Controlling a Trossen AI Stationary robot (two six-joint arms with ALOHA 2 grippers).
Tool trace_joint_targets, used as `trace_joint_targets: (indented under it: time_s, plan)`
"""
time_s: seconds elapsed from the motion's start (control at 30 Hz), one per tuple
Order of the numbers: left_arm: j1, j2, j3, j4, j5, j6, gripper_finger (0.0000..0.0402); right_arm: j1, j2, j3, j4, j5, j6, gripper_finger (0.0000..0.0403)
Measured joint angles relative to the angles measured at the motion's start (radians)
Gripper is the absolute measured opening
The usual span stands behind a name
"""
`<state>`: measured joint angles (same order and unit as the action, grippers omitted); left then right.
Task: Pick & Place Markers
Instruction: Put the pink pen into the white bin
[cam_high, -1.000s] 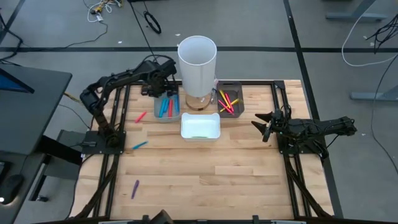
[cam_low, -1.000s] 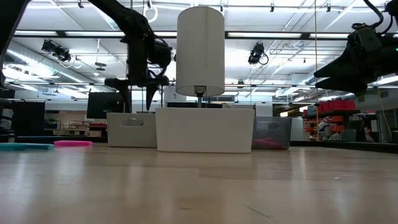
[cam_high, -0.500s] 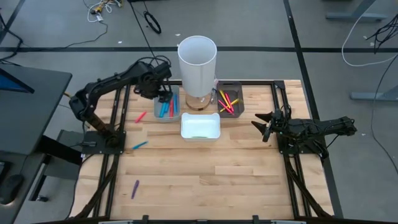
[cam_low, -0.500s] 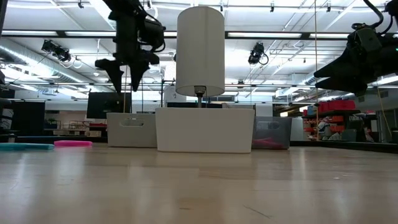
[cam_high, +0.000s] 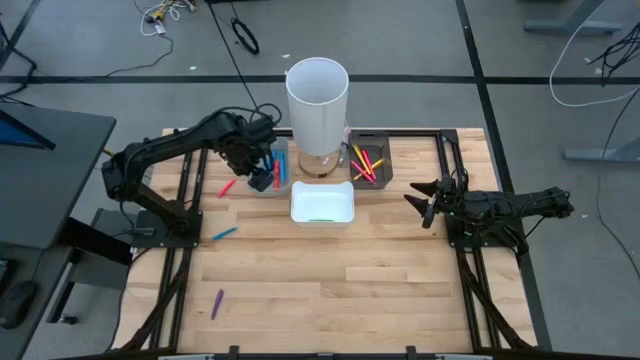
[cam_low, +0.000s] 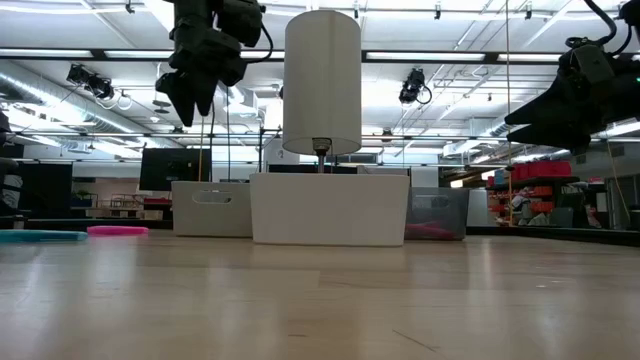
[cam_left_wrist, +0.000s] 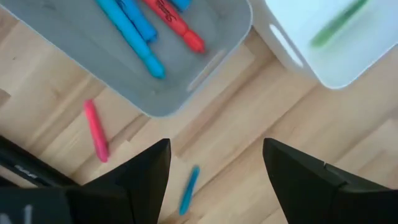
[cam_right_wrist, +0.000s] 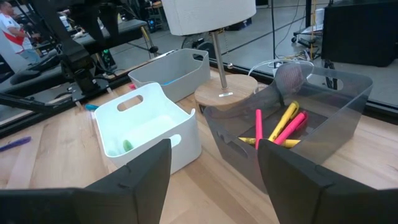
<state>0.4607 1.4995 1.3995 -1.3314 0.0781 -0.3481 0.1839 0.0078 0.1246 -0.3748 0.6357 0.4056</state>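
Observation:
My left gripper (cam_high: 258, 178) (cam_left_wrist: 214, 180) hangs open and empty above the near left corner of the grey tray (cam_high: 268, 172) (cam_left_wrist: 155, 93), which holds blue markers (cam_left_wrist: 134, 37) and a red one (cam_left_wrist: 174, 25). A pink marker (cam_high: 227, 187) (cam_left_wrist: 96, 130), a blue marker (cam_high: 224, 233) (cam_left_wrist: 188, 190) and a purple marker (cam_high: 217, 303) lie flat on the table. The white tray (cam_high: 322, 205) holds a green marker (cam_right_wrist: 127, 145). Yellow and pink markers (cam_right_wrist: 283, 127) lie in the dark tray (cam_high: 368, 165). My right gripper (cam_high: 420, 200) (cam_right_wrist: 214, 180) waits open at the table's right side.
A tall white cylinder (cam_high: 317, 100) on a round wooden base stands between the grey and dark trays, just behind the white tray. Black frame rails (cam_high: 185, 250) run along the table's left and right sides. Bare wood spreads over the near half of the table.
My left gripper has drawn back from over the far part of the grey tray toward the table's near edge, turning as it went, and now hangs over the tray's near left corner. Markers and trays have stayed put. The right arm has kept still.

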Motion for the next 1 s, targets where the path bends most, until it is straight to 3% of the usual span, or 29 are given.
trace_joint_targets:
  time_s: [0.13, 0.6, 1.0]
  plan:
    - [0.046, -0.036, -0.009, 0.001, -0.019, 0.041, 0.0261, 0.000, 0.000, 0.000, 0.000, 0.000, 0.000, 0.0242]
    - [0.172, -0.225, -0.285, 0.058, -0.007, 0.127, 0.0261, 0.000, 0.000, 0.000, 0.000, 0.000, 0.000, 0.0242]
    - [0.325, -0.239, -0.391, 0.119, -0.041, 0.237, 0.0261, 0.000, 0.000, 0.000, 0.000, 0.000, 0.000, 0.0242]
